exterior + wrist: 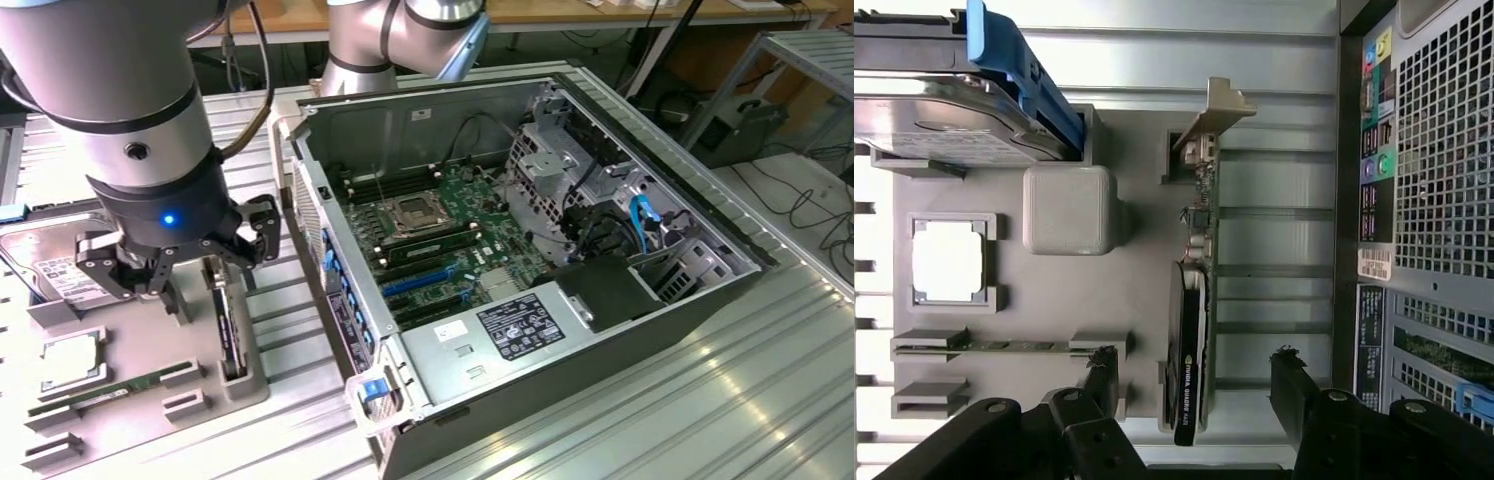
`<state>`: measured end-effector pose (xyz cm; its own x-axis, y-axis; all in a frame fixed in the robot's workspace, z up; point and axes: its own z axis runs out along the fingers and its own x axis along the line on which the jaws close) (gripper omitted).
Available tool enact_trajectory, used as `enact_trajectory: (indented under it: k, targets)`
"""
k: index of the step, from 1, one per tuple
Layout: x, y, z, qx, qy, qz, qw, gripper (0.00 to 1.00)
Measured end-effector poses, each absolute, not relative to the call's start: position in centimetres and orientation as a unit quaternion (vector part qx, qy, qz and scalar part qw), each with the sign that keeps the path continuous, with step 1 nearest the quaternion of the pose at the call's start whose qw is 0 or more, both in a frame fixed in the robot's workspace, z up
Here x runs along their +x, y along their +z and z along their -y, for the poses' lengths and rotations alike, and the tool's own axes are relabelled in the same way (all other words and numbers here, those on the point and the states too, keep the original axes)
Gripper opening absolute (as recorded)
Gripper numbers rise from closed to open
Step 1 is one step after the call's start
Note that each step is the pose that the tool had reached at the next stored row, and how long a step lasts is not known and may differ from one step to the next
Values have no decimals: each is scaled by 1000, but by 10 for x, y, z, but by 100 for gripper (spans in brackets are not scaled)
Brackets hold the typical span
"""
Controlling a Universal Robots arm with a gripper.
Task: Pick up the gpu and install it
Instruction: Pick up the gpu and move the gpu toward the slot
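- Overhead, the gripper (1194,358) hung above the grey parts tray (1144,160), which sat on the exterior view's left of the open computer case (561,230).
- Its jaws stood wide apart and gripped nothing. One finger (1102,375) was on each side of the gpu (1192,330), with a clear gap at both sides.
- The gpu stood on its long edge in a slot of the tray, outside the case. Its pale metal bracket (1219,110) was at the end farther from the fingers.
- The motherboard (441,235) lay exposed inside the case.
- A hard drive (944,120) in a blue carrier (1014,60), a processor (949,262) and a narrow memory stick (1004,346) occupied other seats in the tray, well apart from the gripper.
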<state>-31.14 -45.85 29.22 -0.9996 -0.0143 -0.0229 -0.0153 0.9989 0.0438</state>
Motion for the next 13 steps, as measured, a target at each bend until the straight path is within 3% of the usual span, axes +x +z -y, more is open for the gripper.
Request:
enact_trajectory:
  k: [13]
  targets:
    - [-310,274,458,-4,22,-1000,10,72]
